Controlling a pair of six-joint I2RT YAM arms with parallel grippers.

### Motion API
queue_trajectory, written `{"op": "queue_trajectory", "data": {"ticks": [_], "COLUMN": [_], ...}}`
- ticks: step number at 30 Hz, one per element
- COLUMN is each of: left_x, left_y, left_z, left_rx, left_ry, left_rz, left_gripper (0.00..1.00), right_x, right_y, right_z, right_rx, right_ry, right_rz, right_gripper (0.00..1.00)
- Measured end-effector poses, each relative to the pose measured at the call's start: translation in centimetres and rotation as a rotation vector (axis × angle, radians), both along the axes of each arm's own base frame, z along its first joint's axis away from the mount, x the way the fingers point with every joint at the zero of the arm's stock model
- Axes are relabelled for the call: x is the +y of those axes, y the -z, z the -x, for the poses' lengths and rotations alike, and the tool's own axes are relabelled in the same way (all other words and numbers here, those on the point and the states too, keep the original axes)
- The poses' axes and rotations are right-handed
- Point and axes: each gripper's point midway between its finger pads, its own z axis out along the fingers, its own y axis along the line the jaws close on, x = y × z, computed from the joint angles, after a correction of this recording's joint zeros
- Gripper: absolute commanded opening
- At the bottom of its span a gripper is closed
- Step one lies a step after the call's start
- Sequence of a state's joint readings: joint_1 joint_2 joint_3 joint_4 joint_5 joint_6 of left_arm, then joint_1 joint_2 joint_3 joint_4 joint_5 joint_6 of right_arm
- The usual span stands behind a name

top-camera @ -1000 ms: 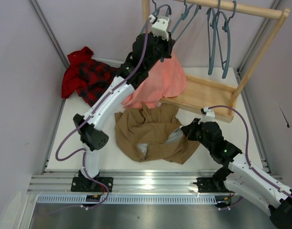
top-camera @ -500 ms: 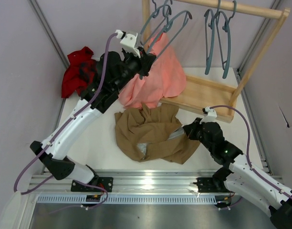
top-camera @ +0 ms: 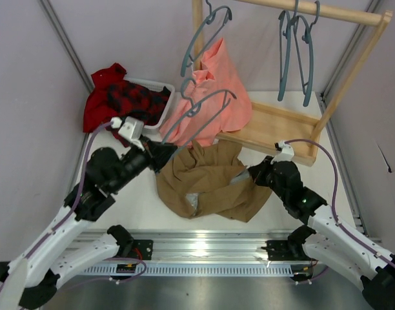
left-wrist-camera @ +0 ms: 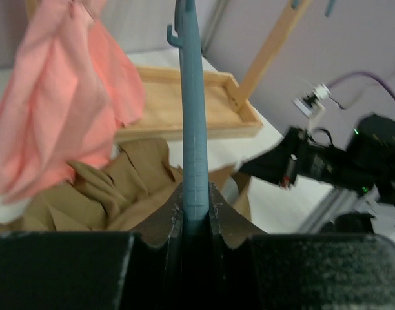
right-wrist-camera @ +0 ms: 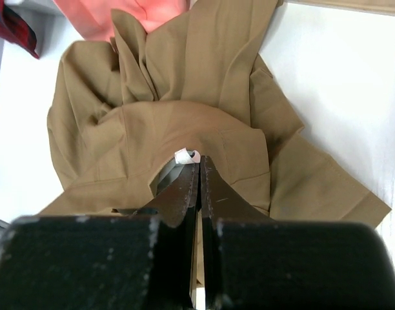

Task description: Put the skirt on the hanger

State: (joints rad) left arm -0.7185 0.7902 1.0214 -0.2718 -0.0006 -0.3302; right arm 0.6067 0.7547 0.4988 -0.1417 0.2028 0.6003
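White counter (top-camera: 142, 208) beneath two arms; my left tool (left-wrist-camera: 196, 208) is clamped on the grey-blue hanger (left-wrist-camera: 192, 116), slanting up beside the khaki skirt (top-camera: 204, 184), which lies crumpled mid-counter; my right tool (right-wrist-camera: 199, 165) is pinched shut on its edge, I judge. Hanger in hand, next I must feed it into the waistband; the right wrist view shows that opening.

— Where does the skirt (top-camera: 204, 184) lie?
— On the table (top-camera: 141, 208), middle front. The left gripper (left-wrist-camera: 195, 210) is at its left edge and the right gripper (top-camera: 254, 173) at its right edge.
— And the hanger (left-wrist-camera: 192, 129)?
— In the left gripper, reaching out above the skirt's far edge.
— Behind that?
— A second garment (top-camera: 217, 97) just behind the skirt, at the left end of the rack (top-camera: 275, 129). Spare hangers (top-camera: 285, 58) are on its rail, to the right. Far left is a bin (top-camera: 165, 106), with another garment (top-camera: 120, 103) heaped across it.
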Motion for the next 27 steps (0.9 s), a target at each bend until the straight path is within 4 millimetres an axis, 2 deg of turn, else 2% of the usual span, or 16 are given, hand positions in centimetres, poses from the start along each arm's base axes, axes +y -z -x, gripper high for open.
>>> {"op": "queue_trajectory", "data": {"ticks": [5, 8, 13, 22, 27], "left_x": [1.3, 1.7, 1.6, 0.4, 0.1], "left_y": [3.2, 5.9, 8.0, 11.5, 11.4], "left_z": [4.0, 5.6, 7.4, 8.4, 8.6], "left_rx": [0.078, 0.146, 0.223, 0.348, 0.366], "left_ry": [0.059, 0.084, 0.134, 0.181, 0.184], "left_rz": [0.079, 0.097, 0.150, 0.270, 0.354], "left_gripper": [0.00, 0.00, 0.00, 0.00, 0.00], "right_x": [-0.3, -0.9, -1.1, 0.3, 0.7], "right_y": [-0.6, -1.1, -2.3, -3.6, -3.7], "right_z": [-0.8, -1.5, -2.3, -2.5, -2.6], "right_rx": [-0.004, -0.014, -0.037, -0.071, -0.064], "right_ry": [0.045, 0.091, 0.120, 0.076, 0.073], "right_rz": [-0.012, 0.005, 0.002, -0.062, -0.060], "right_gripper": [0.00, 0.00, 0.00, 0.00, 0.00]}}
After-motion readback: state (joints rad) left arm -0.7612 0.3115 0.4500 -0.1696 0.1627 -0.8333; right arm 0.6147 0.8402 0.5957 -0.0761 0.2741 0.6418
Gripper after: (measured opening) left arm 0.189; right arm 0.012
